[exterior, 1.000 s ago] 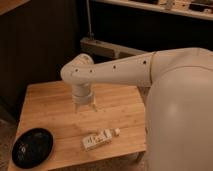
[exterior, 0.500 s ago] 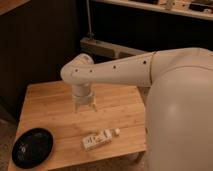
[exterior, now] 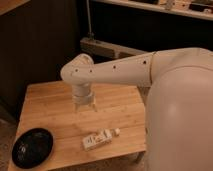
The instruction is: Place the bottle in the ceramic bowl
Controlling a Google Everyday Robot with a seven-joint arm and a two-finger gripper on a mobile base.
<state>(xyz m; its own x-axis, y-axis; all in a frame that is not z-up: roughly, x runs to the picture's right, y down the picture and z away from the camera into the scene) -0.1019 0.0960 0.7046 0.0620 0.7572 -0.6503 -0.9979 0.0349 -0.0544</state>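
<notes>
Wooden table (exterior: 45,100), tool (exterior: 84,107) apparently above it, bottle (exterior: 100,139) nearby, bowl (exterior: 32,147) apart

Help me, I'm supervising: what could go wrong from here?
The bottle lies on its side near the table's front edge; a nudge might roll it off. The ceramic bowl sits at the front-left corner, so a hard drop could shift it. The gripper hangs over the table behind the bottle.

pale bottle (exterior: 100,139) on its side, apart from black bowl (exterior: 32,147); tool (exterior: 84,106) above
</notes>
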